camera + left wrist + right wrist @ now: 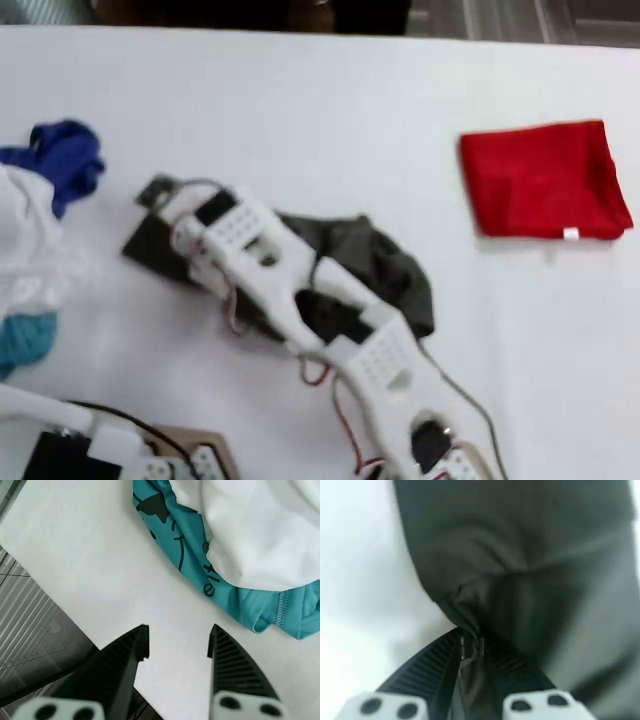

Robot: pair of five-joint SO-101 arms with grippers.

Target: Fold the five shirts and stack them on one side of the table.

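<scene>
The right gripper [470,642] is clamped on a pinched fold of the dark grey shirt [520,555]; the left gripper [177,642] is held partly open over the table [75,555], gripping nothing, near the teal shirt [170,520] overlain by the white shirt [260,525]; the right arm [300,290] is stretched low across the grey shirt mid-table; the folded red shirt [545,180] is laid well apart.

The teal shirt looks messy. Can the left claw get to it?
Probably yes: the left claw is open, with bare table between it and the teal shirt; the white shirt covers only part of it.
</scene>
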